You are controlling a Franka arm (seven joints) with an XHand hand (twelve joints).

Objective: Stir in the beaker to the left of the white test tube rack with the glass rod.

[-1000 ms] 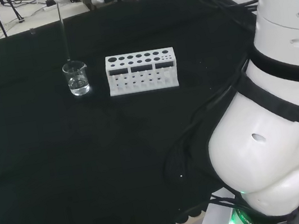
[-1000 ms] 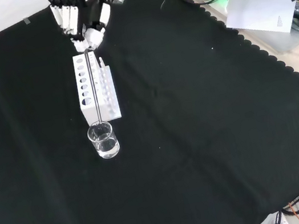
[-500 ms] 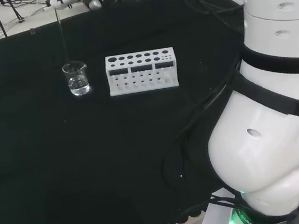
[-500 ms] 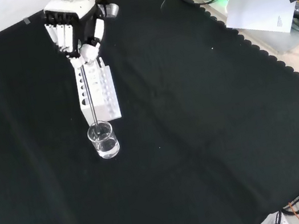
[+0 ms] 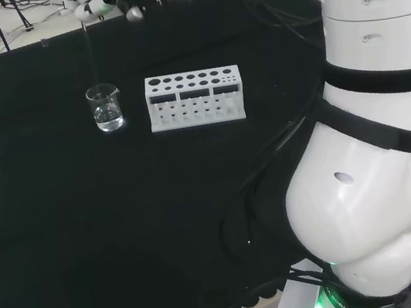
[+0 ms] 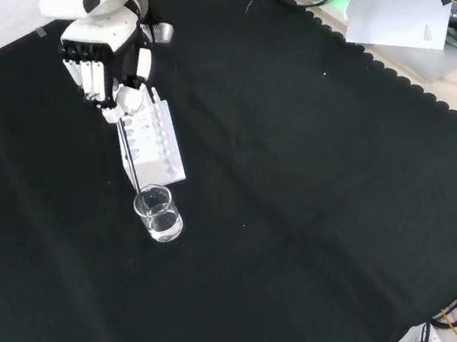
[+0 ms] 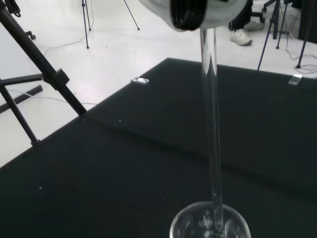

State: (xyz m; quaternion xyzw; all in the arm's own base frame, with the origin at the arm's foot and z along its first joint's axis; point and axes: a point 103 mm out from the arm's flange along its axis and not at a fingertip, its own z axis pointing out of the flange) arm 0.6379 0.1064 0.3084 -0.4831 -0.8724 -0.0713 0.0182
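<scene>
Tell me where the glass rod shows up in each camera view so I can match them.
Head view: glass rod hangs from the hand at upper left, down to the beaker.
Front view: rod runs before the white test tube rack, from the hand to the beaker.
Wrist view: rod crosses the centre, into the beaker.
Shared landmark: the beaker.

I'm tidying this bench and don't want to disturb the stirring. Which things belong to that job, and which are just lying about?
In use:
- hand, curled round the rod's top
- glass rod, reaching down into the beaker
- beaker holding clear liquid
- white test tube rack, the landmark beside the beaker

Lying about:
- white paper sheet off the cloth's edge
</scene>
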